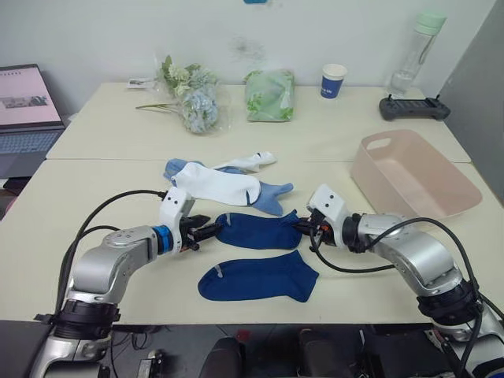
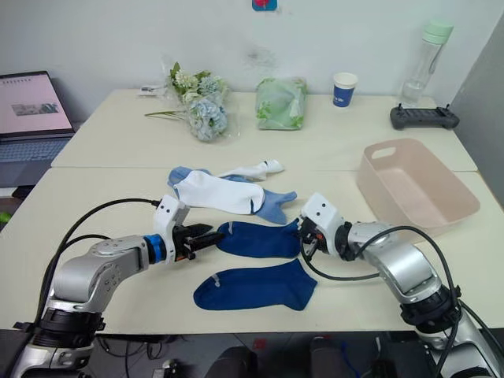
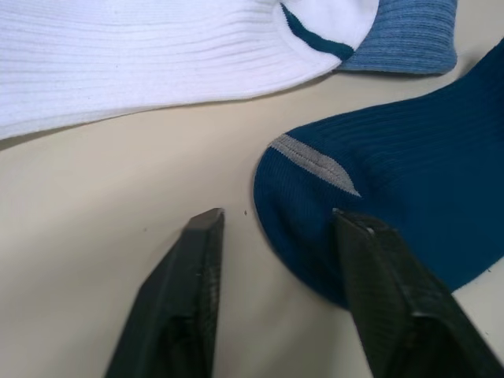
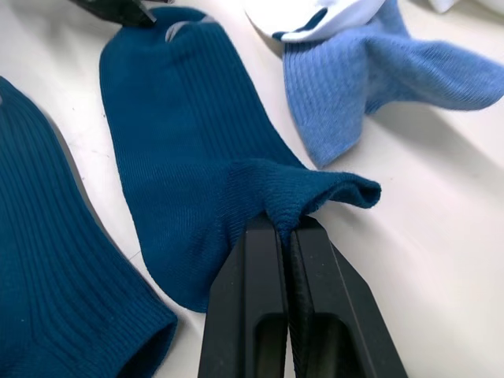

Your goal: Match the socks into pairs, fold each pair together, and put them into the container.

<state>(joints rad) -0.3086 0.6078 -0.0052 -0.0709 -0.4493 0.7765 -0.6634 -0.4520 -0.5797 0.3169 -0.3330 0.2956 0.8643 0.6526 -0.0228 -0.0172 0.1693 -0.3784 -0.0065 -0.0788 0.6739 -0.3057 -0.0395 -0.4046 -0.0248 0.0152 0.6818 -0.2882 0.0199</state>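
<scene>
Centre of the head view: right gripper (image 4: 287, 228) pinched tight on a bunched fold at one end of the farther navy sock (image 1: 258, 231). Left gripper (image 3: 276, 224) partly open at that sock's opposite end, one finger (image 3: 378, 268) over the toe, the other on bare table (image 1: 102, 181). Second navy sock (image 1: 256, 279) flat below it. White sock (image 1: 216, 185) and light blue sock (image 1: 272, 197) overlapping above. Pink container (image 1: 413, 177) at right of frame, well apart from the socks.

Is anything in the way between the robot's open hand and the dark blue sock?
No. The left gripper is open at the toe of the navy sock, one finger over its edge, with only bare table beside it.
</scene>
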